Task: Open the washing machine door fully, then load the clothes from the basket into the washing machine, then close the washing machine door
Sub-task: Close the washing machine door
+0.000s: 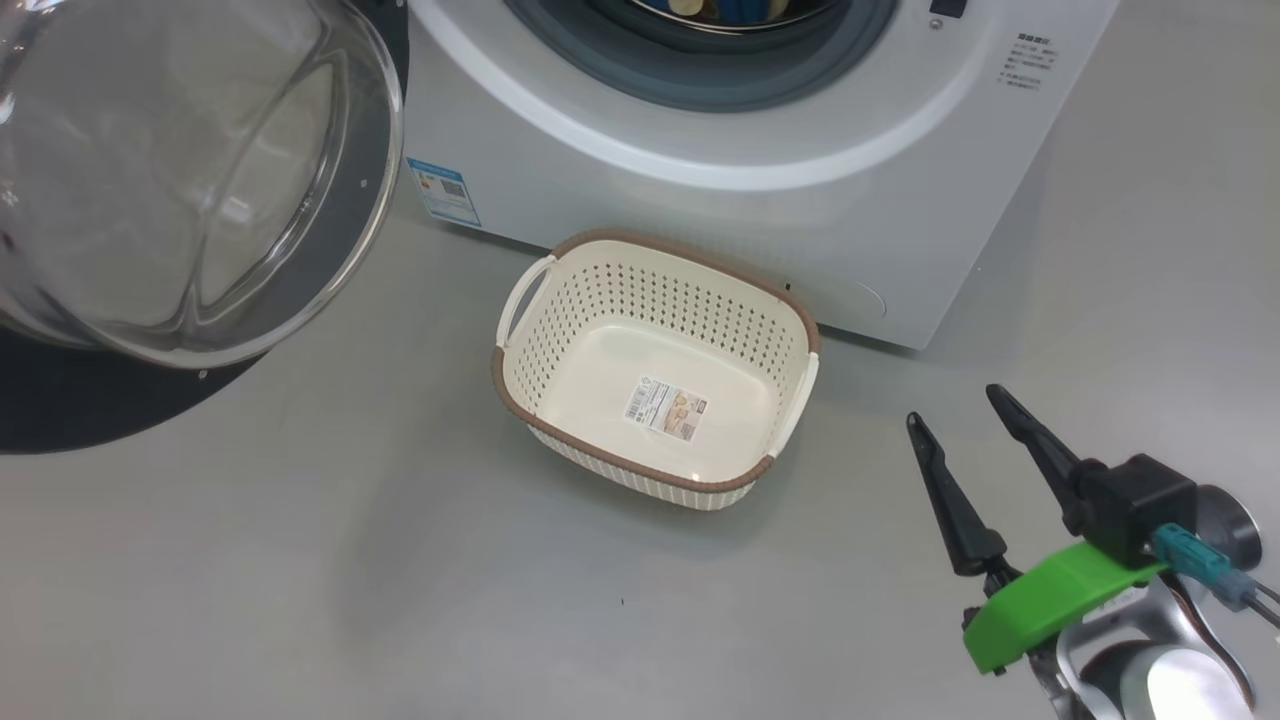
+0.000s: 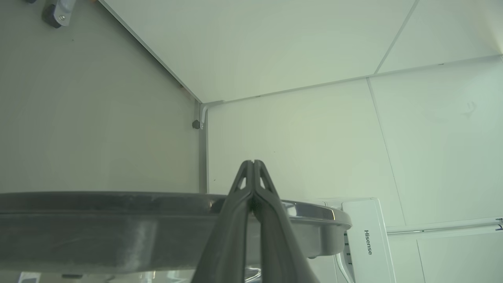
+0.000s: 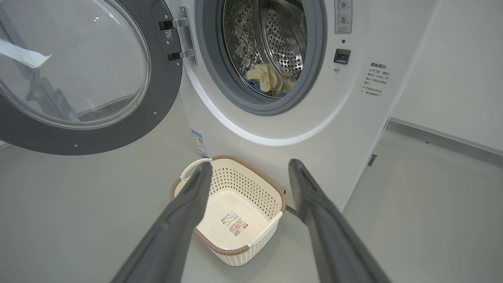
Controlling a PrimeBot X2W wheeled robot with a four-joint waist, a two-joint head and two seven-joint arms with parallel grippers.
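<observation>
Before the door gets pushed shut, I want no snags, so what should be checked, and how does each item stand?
1. Basket empty: ok.
2. Clothes inside the drum: ok.
3. Grey seal free of fabric: ok.
4. Right gripper open, empty, away from the door: ok.
5. Left gripper shut, by the door rim; touching it: cannot tell.
6. Door's swing clears the basket: cannot tell.

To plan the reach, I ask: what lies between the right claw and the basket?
Bare grey floor, nothing else, lies between the right claw and the basket, as the head view shows.
</observation>
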